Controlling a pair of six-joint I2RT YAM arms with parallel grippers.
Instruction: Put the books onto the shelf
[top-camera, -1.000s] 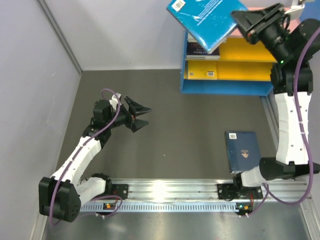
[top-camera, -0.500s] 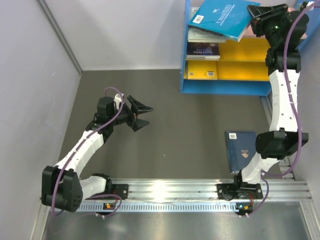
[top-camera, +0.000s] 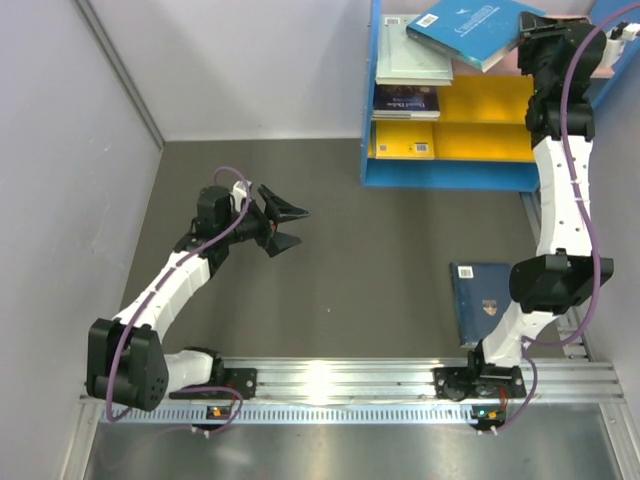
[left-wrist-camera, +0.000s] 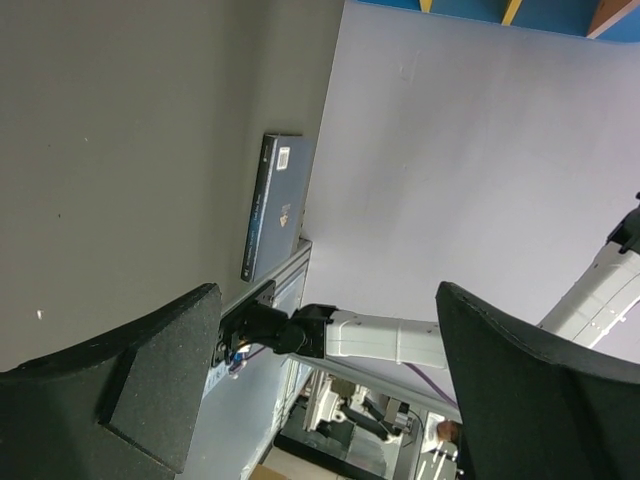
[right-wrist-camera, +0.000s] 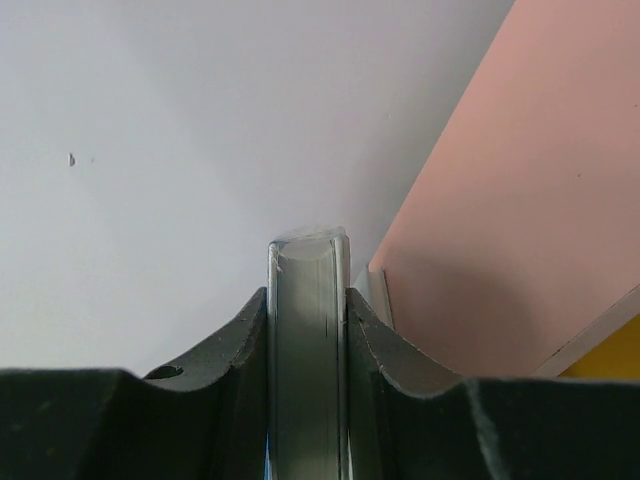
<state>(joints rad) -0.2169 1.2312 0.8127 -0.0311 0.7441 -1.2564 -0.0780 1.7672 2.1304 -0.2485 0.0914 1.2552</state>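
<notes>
My right gripper (top-camera: 524, 42) is shut on a teal-blue book (top-camera: 468, 26), held tilted over the upper left part of the shelf (top-camera: 450, 175). In the right wrist view the book's edge (right-wrist-camera: 308, 300) stands clamped between both pads, beside the pink top board (right-wrist-camera: 520, 200). On the shelf lie a grey-green book (top-camera: 410, 66), a dark book (top-camera: 405, 101) and a yellow book (top-camera: 402, 148). A navy book (top-camera: 483, 300) (left-wrist-camera: 275, 205) lies flat on the table by the right arm. My left gripper (top-camera: 285, 227) (left-wrist-camera: 325, 390) hovers open and holds nothing at mid-left.
A grey wall runs along the left and the back. An aluminium rail (top-camera: 330, 380) carries both arm bases at the near edge. The right arm's white links (top-camera: 560, 190) rise in front of the shelf's right end.
The right arm has carried the teal-blue book back and down over the shelf's top, so it looks smaller. The left gripper has drifted slightly down and stayed open.
</notes>
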